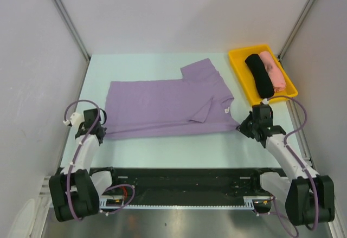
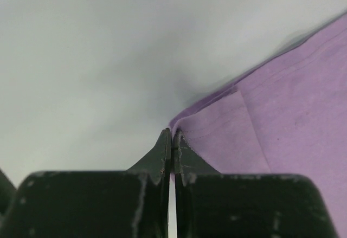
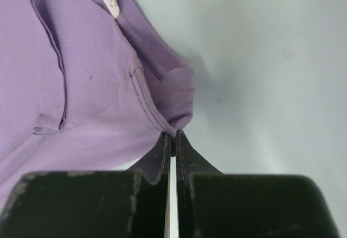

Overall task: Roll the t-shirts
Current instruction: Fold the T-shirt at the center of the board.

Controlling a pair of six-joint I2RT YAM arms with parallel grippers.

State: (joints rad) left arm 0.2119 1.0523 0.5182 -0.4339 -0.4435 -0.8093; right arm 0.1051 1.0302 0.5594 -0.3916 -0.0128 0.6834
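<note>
pale table (image 1: 173, 148) carries lavender t-shirt (image 1: 162, 105), spread flat at centre, one sleeve folded inward. left fingers (image 2: 166, 145) pinched closed on near hem corner. right fingers (image 3: 166, 147) pinched closed on near corner by neck label.

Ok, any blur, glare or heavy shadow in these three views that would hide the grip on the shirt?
Top external: evenly lit, sharp, no glare. Left wrist: the t-shirt edge blurs toward the upper right, soft shadow by its pinched corner. Right wrist: stitching crisp, faint shadow on the table.
</note>
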